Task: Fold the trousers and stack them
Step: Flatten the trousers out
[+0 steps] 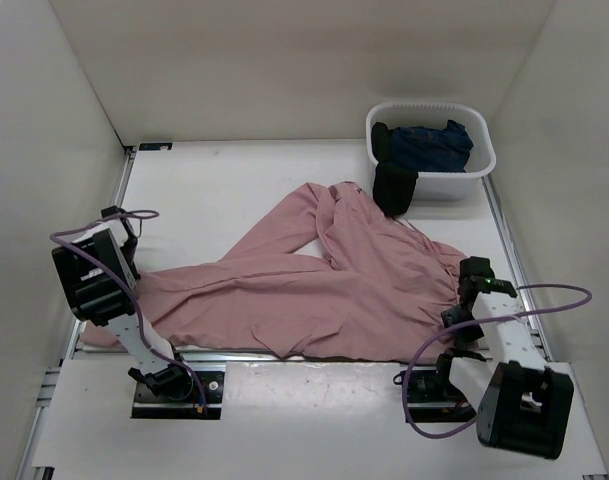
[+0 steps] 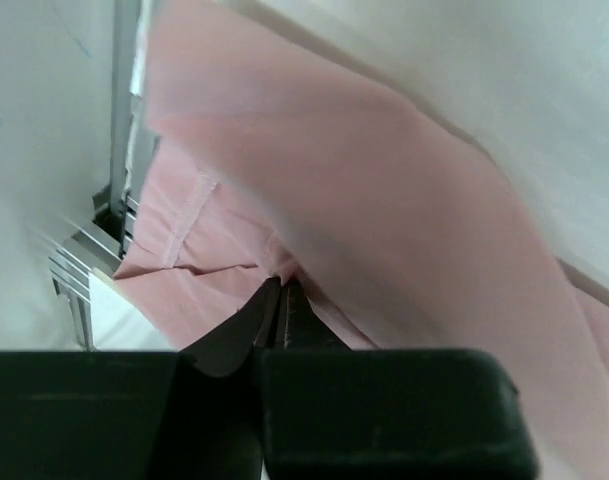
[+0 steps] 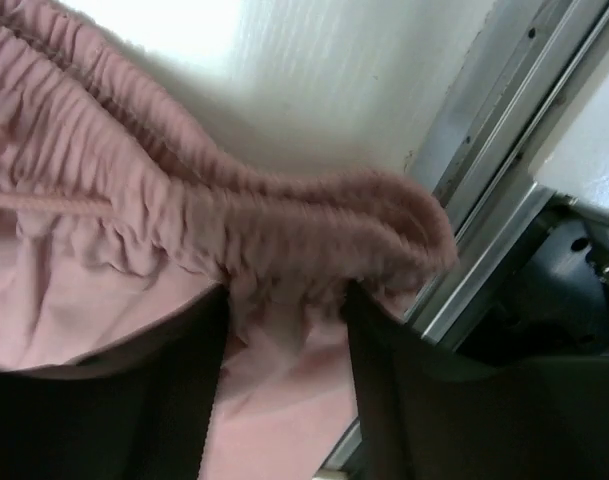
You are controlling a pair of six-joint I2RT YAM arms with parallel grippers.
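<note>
The dusty-pink trousers [image 1: 334,290] lie spread across the table, with one leg reaching left and the other angled toward the back. The gathered waist is at the right. My left gripper [image 1: 127,258] is at the end of the left leg. In the left wrist view it [image 2: 281,285] is shut on a pinch of the pink fabric [image 2: 364,180], which looks blurred. My right gripper [image 1: 474,278] is at the waist. In the right wrist view it [image 3: 284,295] is open, and the gathered waistband [image 3: 314,225] sits between its fingers. A pink drawstring [image 3: 44,203] lies across the fabric.
A white basket [image 1: 479,160] at the back right holds dark navy garments [image 1: 434,145]. A black garment [image 1: 394,185] hangs over its front and touches the trousers. Metal rails [image 1: 124,185] run along the table's sides, close to both grippers [image 3: 484,200]. White walls enclose the table.
</note>
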